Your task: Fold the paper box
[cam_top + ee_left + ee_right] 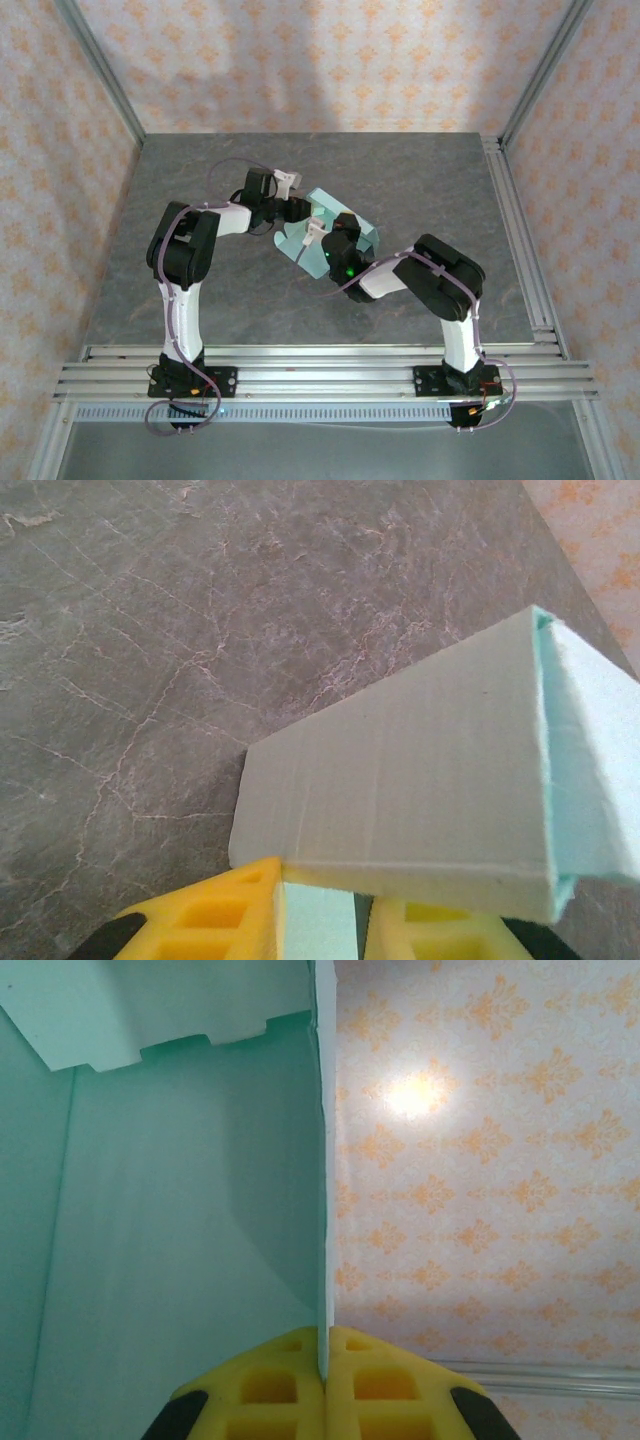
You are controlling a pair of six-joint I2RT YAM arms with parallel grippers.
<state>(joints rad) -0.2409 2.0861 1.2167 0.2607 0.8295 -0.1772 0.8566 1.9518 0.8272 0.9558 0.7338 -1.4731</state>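
We saw the paper box (330, 205) resting on the grey marbled desk (430, 200), just above the middle of the top view, with both arms meeting at it. The left hand (300, 212) came at it from the left and the right hand (338, 238) from below right, and that arm's black wrist covered part of the mint card.

In the left wrist view a grey-looking panel of the paper box (400, 790) filled the lower right of the frame and hid the desk (150, 630) behind it. The left hand (322, 900) had its yellow fingers (210, 915) a narrow way apart with mint card in the gap; we could not tell whether they gripped it.

In the right wrist view the right hand (325, 1345) was pinched on the edge of an upright panel of the paper box (180, 1240). The patterned wall (480, 1160) and a metal rail (540, 1375) lay on the right.
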